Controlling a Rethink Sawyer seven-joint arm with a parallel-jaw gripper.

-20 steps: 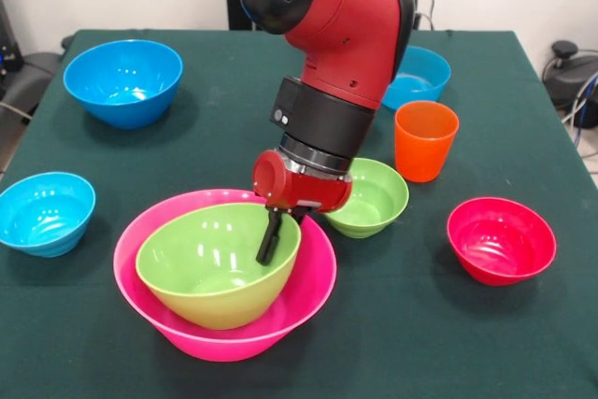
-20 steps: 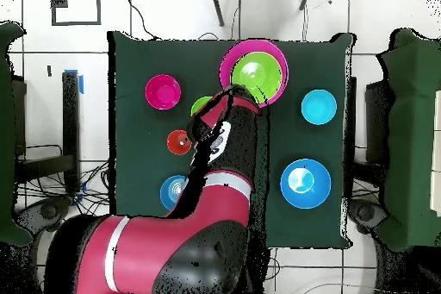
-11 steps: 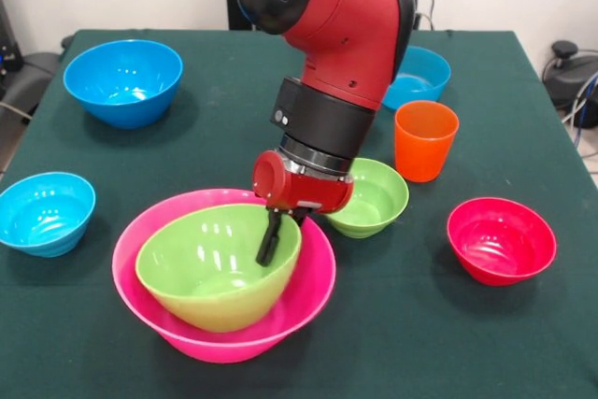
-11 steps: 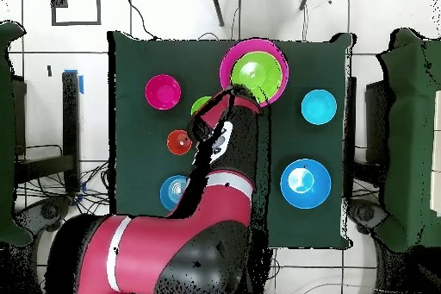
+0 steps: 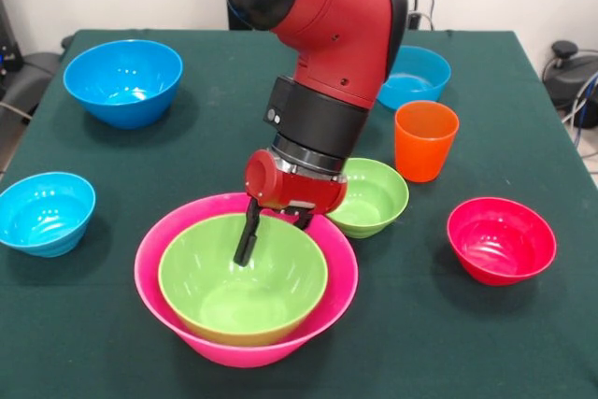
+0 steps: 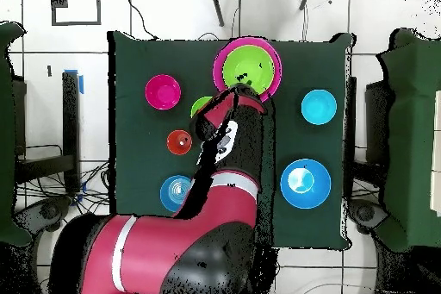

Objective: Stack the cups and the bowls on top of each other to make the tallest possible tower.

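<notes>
From the front, the red and black arm (image 5: 322,35) is reaching down over the middle of the green table (image 5: 234,128), and its gripper (image 5: 250,236) is dipping into the large green bowl (image 5: 243,277). One dark finger (image 5: 247,235) is showing inside that bowl, near its far rim; the rest is tucked behind the red wrist, but the gripper has let go of the rim. The green bowl is sitting level inside the huge pink bowl (image 5: 245,279), the two making the tower at the near edge. Just behind, partly hidden by the wrist, the small green bowl (image 5: 371,196) is standing beside the orange cup (image 5: 425,140). The red bowl (image 5: 501,239) is sitting well off to the right. On the left, a small light-blue bowl (image 5: 45,212) is resting near the table edge, and the large blue bowl (image 5: 122,81) is farther back. Another light-blue bowl (image 5: 416,76) is peeking out behind the arm.

From overhead, the arm (image 6: 226,148) is stretching up from the bottom toward the pink bowl (image 6: 220,56), with the green bowl (image 6: 248,67) nested in it at the table's top edge. The red bowl (image 6: 163,91), orange cup (image 6: 178,142) and a light-blue bowl (image 6: 173,191) are lying left of the arm, a sliver of the small green bowl (image 6: 201,103) is showing beside it, and the other light-blue bowl (image 6: 319,107) and the large blue bowl (image 6: 305,182) are on the right.
</notes>
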